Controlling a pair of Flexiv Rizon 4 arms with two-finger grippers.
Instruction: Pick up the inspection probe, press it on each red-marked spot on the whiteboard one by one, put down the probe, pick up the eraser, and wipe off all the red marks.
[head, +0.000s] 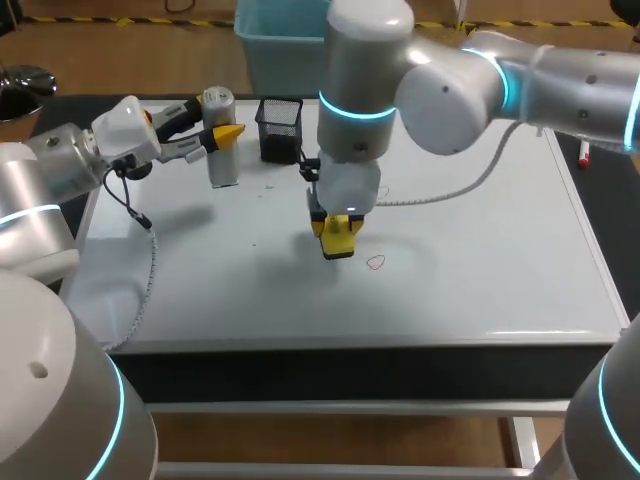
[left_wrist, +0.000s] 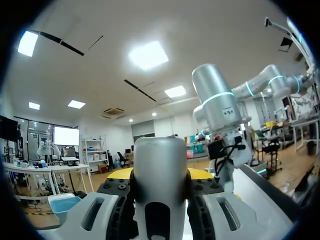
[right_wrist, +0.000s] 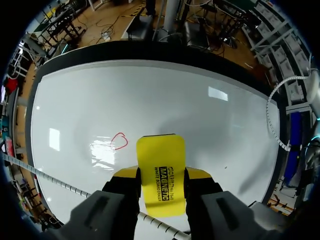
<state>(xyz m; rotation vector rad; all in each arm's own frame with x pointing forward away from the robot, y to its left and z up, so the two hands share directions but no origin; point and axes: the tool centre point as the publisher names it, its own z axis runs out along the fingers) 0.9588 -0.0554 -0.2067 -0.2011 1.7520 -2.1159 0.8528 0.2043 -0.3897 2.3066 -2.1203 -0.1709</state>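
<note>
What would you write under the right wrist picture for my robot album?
The jaws grip a yellow eraser over the whiteboard, right beside a red mark.

Eraser (right_wrist: 160, 172) yellow, black lettering. Mark (right_wrist: 119, 141) a red outline on the white whiteboard (right_wrist: 200, 120). Probe (left_wrist: 160, 165) silver-grey. Mesh holder (head: 280, 128) black.

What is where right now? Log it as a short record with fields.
left gripper: shut on the probe, held upright near the whiteboard's rear left corner
right gripper: shut on the eraser, over the whiteboard's middle
red mark: one in view, beside the eraser, unwiped
mesh cup: at the whiteboard's rear, beside the probe
</note>
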